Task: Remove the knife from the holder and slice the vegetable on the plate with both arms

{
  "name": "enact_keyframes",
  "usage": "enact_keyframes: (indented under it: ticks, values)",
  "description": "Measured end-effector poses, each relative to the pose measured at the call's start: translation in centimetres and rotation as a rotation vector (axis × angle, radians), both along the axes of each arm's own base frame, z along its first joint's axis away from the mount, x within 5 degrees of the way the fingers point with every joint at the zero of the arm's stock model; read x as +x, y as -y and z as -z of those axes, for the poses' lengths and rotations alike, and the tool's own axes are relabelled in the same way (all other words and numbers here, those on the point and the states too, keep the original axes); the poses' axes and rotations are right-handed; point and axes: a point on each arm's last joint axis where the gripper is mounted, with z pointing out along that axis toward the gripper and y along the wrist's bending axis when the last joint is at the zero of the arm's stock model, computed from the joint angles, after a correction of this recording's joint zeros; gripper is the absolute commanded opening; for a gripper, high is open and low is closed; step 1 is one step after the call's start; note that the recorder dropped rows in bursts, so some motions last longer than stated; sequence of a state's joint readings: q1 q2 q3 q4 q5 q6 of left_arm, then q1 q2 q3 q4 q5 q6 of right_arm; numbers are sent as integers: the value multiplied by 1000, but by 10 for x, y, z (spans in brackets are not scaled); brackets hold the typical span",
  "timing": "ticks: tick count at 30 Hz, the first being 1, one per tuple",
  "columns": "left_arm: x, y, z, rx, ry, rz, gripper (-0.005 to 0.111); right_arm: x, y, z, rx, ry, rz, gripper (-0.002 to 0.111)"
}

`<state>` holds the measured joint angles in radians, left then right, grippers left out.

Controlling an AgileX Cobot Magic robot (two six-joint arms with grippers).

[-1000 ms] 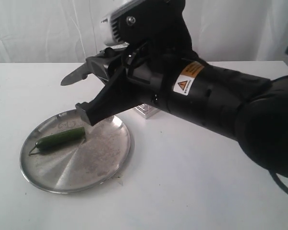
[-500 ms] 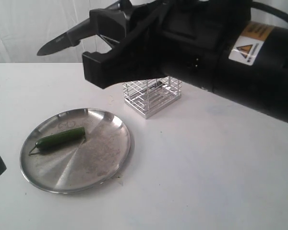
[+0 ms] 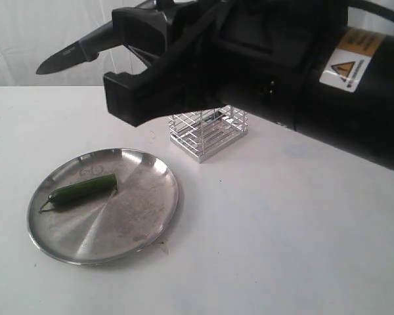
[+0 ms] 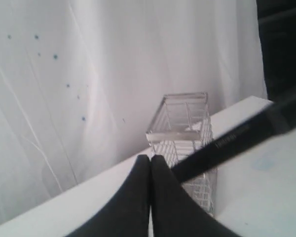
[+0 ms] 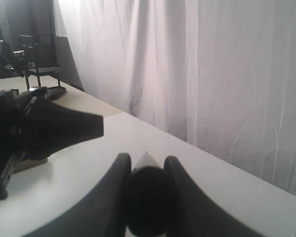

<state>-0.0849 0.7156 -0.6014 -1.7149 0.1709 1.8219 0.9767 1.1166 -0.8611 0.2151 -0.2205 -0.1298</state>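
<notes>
- The right gripper (image 5: pixel 147 163) has its smooth, matte black fingers (image 5: pixel 116 177) clenched on the rounded black handle of the knife (image 3: pixel 72 56)
- The knife is slim and dark all over, its blade tapering to a sharp point; it is held high in the air, roughly level, above the far side of the table (image 3: pixel 282 230) and well clear of the plate (image 3: pixel 128 216)
- The left gripper (image 4: pixel 150 159) has its two tapered black fingers pressed flat together with nothing between them; in its wrist view the blade crosses just past the tips, and contact cannot be told
- The holder (image 3: pixel 209 134) stands upright just beyond the plate, a box of thin, shiny wire with a flat rim, and no knife shows in it
- The vegetable (image 3: pixel 84 189) lies whole on the left part of the plate, slender, dark green and dull-skinned, with a thin stem tip pointing towards the rim
- The plate is round, shallow, brushed steel with faint scuffs and a raised edge
- The table is plain matte white; a white curtain (image 3: pixel 26 33) hangs in soft folds behind
- Judged progress: the fetching step looks done; steadying the vegetable with the empty gripper and slicing remain
</notes>
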Motion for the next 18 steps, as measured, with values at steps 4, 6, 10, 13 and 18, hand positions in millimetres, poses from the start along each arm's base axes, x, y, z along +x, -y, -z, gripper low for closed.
enact_keyframes:
  ticks: [4, 6, 10, 13, 18]
  values:
    - [16, 1, -6, -55, -46, -8, 5, 0, 2, -8, 65, 47, 16, 12]
    - [26, 5, 11, -103, -141, 29, 11, 0, 3, -11, 87, 63, 21, 12]
    - [42, 19, 51, -146, -326, 165, 22, 0, 3, -16, 104, 75, 24, 12]
    - [54, 20, 74, -152, -432, 166, 26, 0, 3, -16, 103, 74, 23, 12]
    - [70, 22, 86, -151, -501, 155, 25, 1, 1, -13, 83, 60, 19, 12]
